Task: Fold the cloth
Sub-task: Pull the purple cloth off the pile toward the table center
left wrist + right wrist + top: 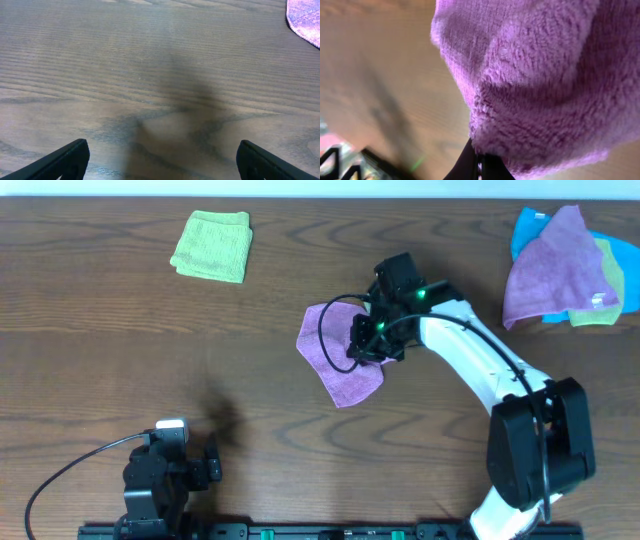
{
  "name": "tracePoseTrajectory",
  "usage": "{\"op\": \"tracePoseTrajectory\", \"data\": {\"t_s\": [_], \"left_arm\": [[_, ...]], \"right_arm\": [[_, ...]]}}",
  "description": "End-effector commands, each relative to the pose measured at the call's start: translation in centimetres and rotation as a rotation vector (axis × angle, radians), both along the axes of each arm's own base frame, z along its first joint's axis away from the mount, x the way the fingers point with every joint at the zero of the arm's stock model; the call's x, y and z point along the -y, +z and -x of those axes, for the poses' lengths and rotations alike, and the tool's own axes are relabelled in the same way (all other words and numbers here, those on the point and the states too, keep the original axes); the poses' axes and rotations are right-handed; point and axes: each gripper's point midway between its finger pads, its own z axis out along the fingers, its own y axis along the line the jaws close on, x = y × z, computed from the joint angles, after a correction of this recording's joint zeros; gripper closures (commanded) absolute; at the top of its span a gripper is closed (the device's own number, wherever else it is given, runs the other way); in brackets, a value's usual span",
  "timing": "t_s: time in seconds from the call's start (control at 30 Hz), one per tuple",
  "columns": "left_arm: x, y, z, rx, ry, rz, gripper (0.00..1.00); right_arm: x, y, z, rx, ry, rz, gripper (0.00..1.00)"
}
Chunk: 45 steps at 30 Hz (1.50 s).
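Observation:
A purple cloth (335, 360) lies near the middle of the table, partly lifted and bunched on its right side. My right gripper (368, 340) is over that side and is shut on the cloth's edge. In the right wrist view the fluffy purple cloth (535, 80) hangs in front of the closed fingers (480, 167). My left gripper (190, 465) rests at the front left, far from the cloth. It is open and empty (160, 160) above bare wood. A corner of the purple cloth (305, 20) shows at the top right of the left wrist view.
A folded green cloth (213, 246) lies at the back left. A pile of purple, blue and green cloths (565, 268) lies at the back right. A black cable (70, 470) trails from the left arm at the front edge.

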Motion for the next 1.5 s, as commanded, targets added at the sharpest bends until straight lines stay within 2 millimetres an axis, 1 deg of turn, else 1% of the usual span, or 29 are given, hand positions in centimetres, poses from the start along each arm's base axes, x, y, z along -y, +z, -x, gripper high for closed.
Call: {"op": "tracePoseTrajectory", "data": {"t_s": [0.0,0.13,0.2,0.27,0.3,0.33,0.37,0.4,0.43,0.47,0.5,0.53,0.57,0.63,0.7,0.77,0.83,0.9,0.93,0.97,1.0,1.03,1.07,1.13,1.17,1.23,1.3,1.4,1.47], "left_arm": [[0.1,-2.2,0.8,-0.073,-0.014,-0.01,0.05],[0.1,-2.2,0.8,-0.073,-0.014,-0.01,0.05],[0.1,-2.2,0.8,-0.073,-0.014,-0.01,0.05],[0.1,-2.2,0.8,-0.073,-0.014,-0.01,0.05],[0.1,-2.2,0.8,-0.073,-0.014,-0.01,0.05],[0.1,-2.2,0.8,-0.073,-0.014,-0.01,0.05],[0.1,-2.2,0.8,-0.073,-0.014,-0.01,0.05],[0.1,-2.2,0.8,-0.073,-0.014,-0.01,0.05],[0.1,-2.2,0.8,-0.073,-0.014,-0.01,0.05],[0.1,-2.2,0.8,-0.073,-0.014,-0.01,0.05],[0.1,-2.2,0.8,-0.073,-0.014,-0.01,0.05],[0.1,-2.2,0.8,-0.073,-0.014,-0.01,0.05],[0.1,-2.2,0.8,-0.073,-0.014,-0.01,0.05],[0.1,-2.2,0.8,-0.073,-0.014,-0.01,0.05],[0.1,-2.2,0.8,-0.073,-0.014,-0.01,0.05],[0.1,-2.2,0.8,-0.073,-0.014,-0.01,0.05],[0.1,-2.2,0.8,-0.073,-0.014,-0.01,0.05],[0.1,-2.2,0.8,-0.073,-0.014,-0.01,0.05],[0.1,-2.2,0.8,-0.073,-0.014,-0.01,0.05],[0.1,-2.2,0.8,-0.073,-0.014,-0.01,0.05],[0.1,-2.2,0.8,-0.073,-0.014,-0.01,0.05],[0.1,-2.2,0.8,-0.073,-0.014,-0.01,0.05],[0.1,-2.2,0.8,-0.073,-0.014,-0.01,0.05],[0.1,-2.2,0.8,-0.073,-0.014,-0.01,0.05],[0.1,-2.2,0.8,-0.073,-0.014,-0.01,0.05],[0.1,-2.2,0.8,-0.073,-0.014,-0.01,0.05],[0.1,-2.2,0.8,-0.073,-0.014,-0.01,0.05],[0.1,-2.2,0.8,-0.073,-0.014,-0.01,0.05],[0.1,-2.2,0.8,-0.073,-0.014,-0.01,0.05]], "right_arm": [[1.7,-0.5,-2.2,0.076,-0.074,0.044,0.99],[6.1,0.3,-8.3,0.272,-0.296,0.162,0.99],[7.5,1.2,-10.6,0.357,-0.358,0.172,0.99],[8.3,2.1,-12.1,0.415,-0.392,0.162,0.99],[8.8,2.3,-12.7,0.438,-0.409,0.168,0.96],[9.7,2.6,-13.3,0.466,-0.436,0.19,0.69],[10.8,2.7,-13.7,0.485,-0.474,0.229,0.6],[12.2,2.7,-14.0,0.495,-0.531,0.283,0.62],[13.5,2.7,-14.0,0.502,-0.577,0.333,0.53],[14.7,2.4,-13.8,0.503,-0.625,0.381,0.13],[14.7,2.2,-13.6,0.495,-0.621,0.383,0.01],[14.4,1.8,-13.2,0.472,-0.604,0.374,0.01],[13.4,1.1,-12.4,0.428,-0.542,0.345,0.01],[11.0,-0.1,-10.1,0.318,-0.404,0.258,0.01],[9.6,-1.0,-7.6,0.204,-0.348,0.212,0.01],[9.4,-1.9,-5.8,0.13,-0.326,0.215,0.01],[9.2,-2.6,-5.2,0.116,-0.317,0.205,0.01],[8.1,-3.4,-5.0,0.132,-0.274,0.148,0.08],[7.1,-3.8,-4.9,0.141,-0.24,0.089,0.11],[6.4,-4.1,-4.7,0.142,-0.219,0.054,0.17],[6.0,-4.4,-4.5,0.149,-0.199,0.037,0.25],[5.8,-4.8,-4.5,0.156,-0.185,0.041,0.3],[5.7,-5.3,-4.5,0.171,-0.161,0.051,0.39],[6.0,-6.4,-4.6,0.18,-0.135,0.084,0.77],[6.1,-6.7,-4.6,0.18,-0.132,0.095,0.99],[6.2,-6.7,-4.8,0.189,-0.134,0.099,0.99],[5.7,-6.0,-5.3,0.207,-0.129,0.068,0.99],[4.4,-3.5,-6.2,0.246,-0.11,-0.01,0.99],[4.3,-1.6,-7.3,0.295,-0.122,-0.025,0.99]]}}
